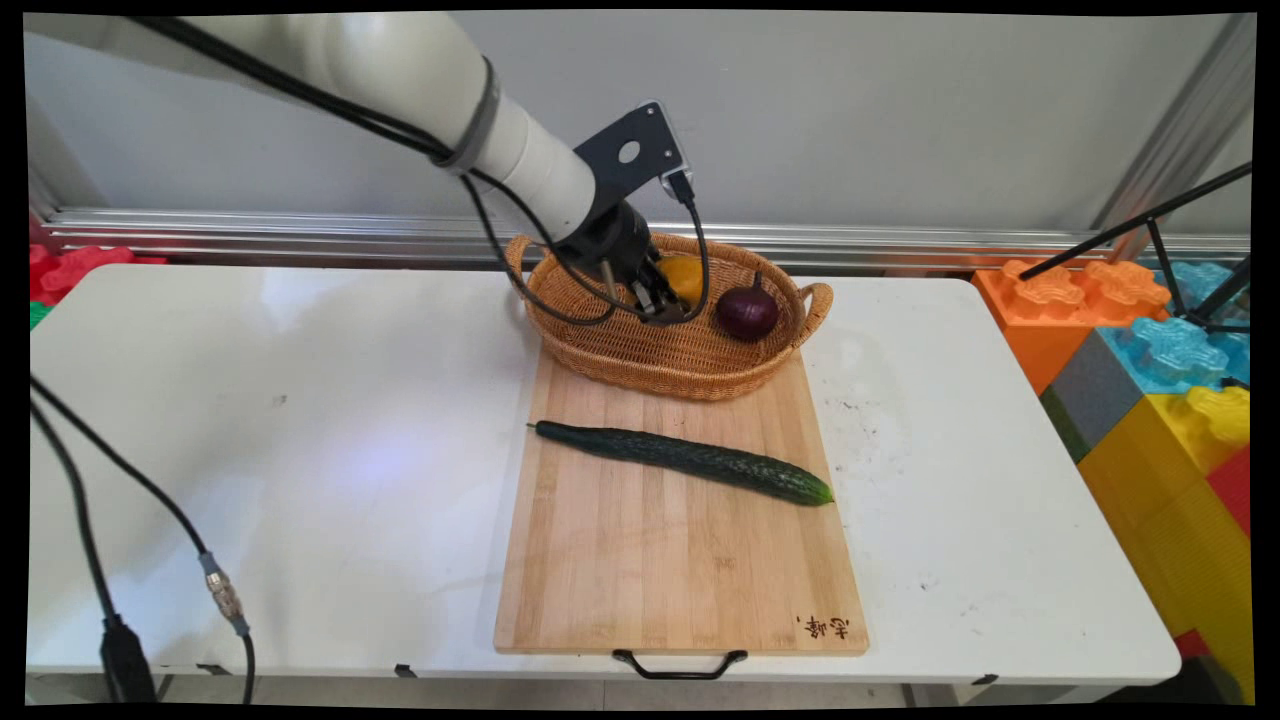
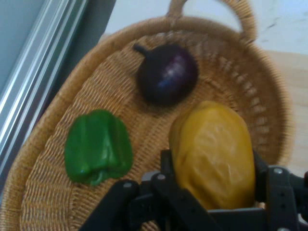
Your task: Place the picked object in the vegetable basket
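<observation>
My gripper (image 1: 664, 300) reaches down into the wicker basket (image 1: 660, 368) at the back of the table. In the hand view its fingers (image 2: 166, 166) press against both sides of a yellow bell pepper (image 2: 211, 149), so it is shut on it. In the main view the yellow pepper (image 1: 683, 276) shows partly behind the hand. A purple onion (image 1: 747, 312) lies to the right of it in the basket (image 2: 240, 67), seen just beyond the pepper as the onion (image 2: 168, 74) in the hand view. A green bell pepper (image 2: 98, 147) lies on the basket floor, hidden by the arm in the main view.
The basket's near side rests on a wooden cutting board (image 1: 680, 570), on which a long cucumber (image 1: 690, 460) lies slantwise. Coloured foam blocks (image 1: 1160, 380) stand off the table's right edge. Black cables (image 1: 120, 480) hang at the left.
</observation>
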### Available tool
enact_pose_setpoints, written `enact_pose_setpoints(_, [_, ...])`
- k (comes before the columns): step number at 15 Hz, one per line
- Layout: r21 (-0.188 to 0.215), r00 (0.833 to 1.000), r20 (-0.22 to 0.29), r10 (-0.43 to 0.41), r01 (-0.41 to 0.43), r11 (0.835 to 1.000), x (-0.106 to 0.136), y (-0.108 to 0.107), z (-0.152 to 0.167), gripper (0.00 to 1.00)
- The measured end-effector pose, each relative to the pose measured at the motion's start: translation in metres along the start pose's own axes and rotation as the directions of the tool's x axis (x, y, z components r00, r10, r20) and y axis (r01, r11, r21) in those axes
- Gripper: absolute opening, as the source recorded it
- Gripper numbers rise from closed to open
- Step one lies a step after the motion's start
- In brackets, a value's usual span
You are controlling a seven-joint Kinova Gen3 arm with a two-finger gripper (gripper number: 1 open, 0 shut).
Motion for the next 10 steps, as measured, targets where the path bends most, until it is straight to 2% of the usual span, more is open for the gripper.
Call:
enact_pose_setpoints(4, [-0.008,0.998,0.022,-0.064,0.064,0.998,-0.008,-0.021,0.048,0.0])
enact_pose_setpoints(10, [-0.085,0.99,0.033,-0.138,0.14,0.987,-0.007,-0.031,0.107,0.0])
